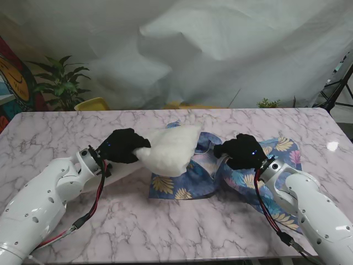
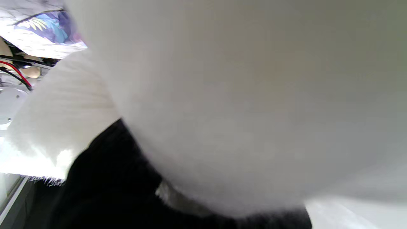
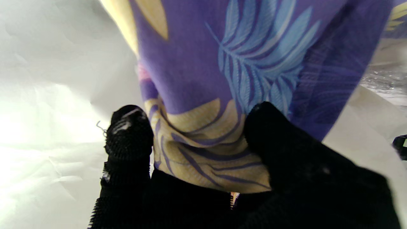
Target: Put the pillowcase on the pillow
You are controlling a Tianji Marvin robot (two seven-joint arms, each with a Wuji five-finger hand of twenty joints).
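A white fluffy pillow (image 1: 171, 149) is held off the marble table (image 1: 66, 127) by my left hand (image 1: 122, 146), which is shut on its left end; its right end points into the mouth of the pillowcase. The purple pillowcase (image 1: 190, 176) with blue and yellow leaves lies spread at the table's middle and right. My right hand (image 1: 241, 151) is shut on a bunched edge of it and lifts that edge. The left wrist view is filled by the pillow (image 2: 241, 95). In the right wrist view the black fingers (image 3: 127, 136) pinch the pillowcase cloth (image 3: 203, 140).
A white sheet (image 1: 220, 49) hangs behind the table. A potted plant (image 1: 60, 83) and a yellow object (image 1: 91, 104) stand beyond the far left edge. A tripod leg (image 1: 336, 88) rises at the far right. Red and black cables run along both forearms.
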